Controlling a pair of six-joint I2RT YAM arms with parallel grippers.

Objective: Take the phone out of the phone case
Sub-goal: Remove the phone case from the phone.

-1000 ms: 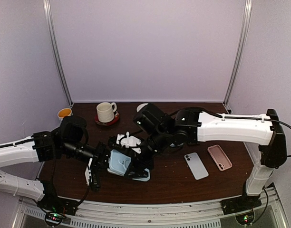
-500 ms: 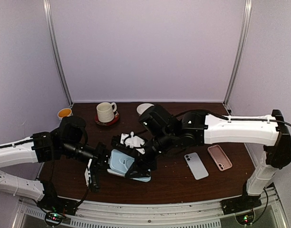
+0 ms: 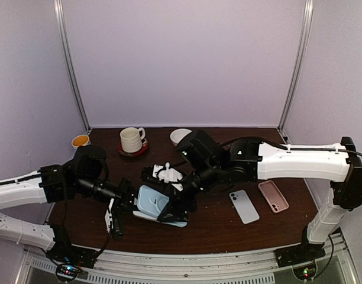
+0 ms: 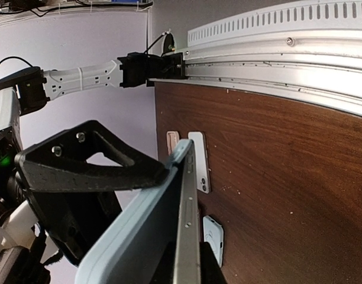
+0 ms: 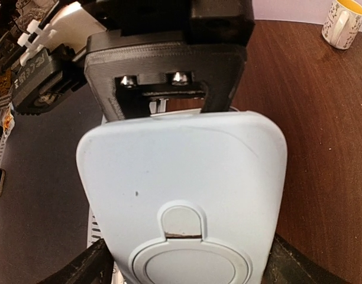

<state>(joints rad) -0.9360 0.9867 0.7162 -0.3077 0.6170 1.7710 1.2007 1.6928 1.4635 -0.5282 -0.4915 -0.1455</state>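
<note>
- while the left gripper (image 3: 126, 204) is clenched on the phone case (image 3: 150, 201), it holds the case up off the table (image 3: 216, 234), tilted on one long edge, near the front middle of the table.
- in the left wrist view a black finger (image 4: 92, 163) presses flat on the pale blue side of the case; the other finger is hidden behind it.
- along the case's rim in that view runs a grey edge, which seems to be the phone (image 4: 191, 225), still sitting inside the case.
- the right gripper (image 3: 176, 200) is on the other side of the case, with its jaws spread wide.
- in the right wrist view one dark finger (image 5: 89, 266) stands just beside each long edge of the case; i cannot tell if they touch it.
- the back of the case, with a round ring and a small tab, faces the right wrist camera.
- to the right on the table lie a white phone (image 3: 244, 206) and, just beside it, a pink one (image 3: 273, 196).
- at the back stand a mug (image 3: 132, 139), a small cup (image 3: 80, 141) and a white bowl (image 3: 180, 135).
</note>
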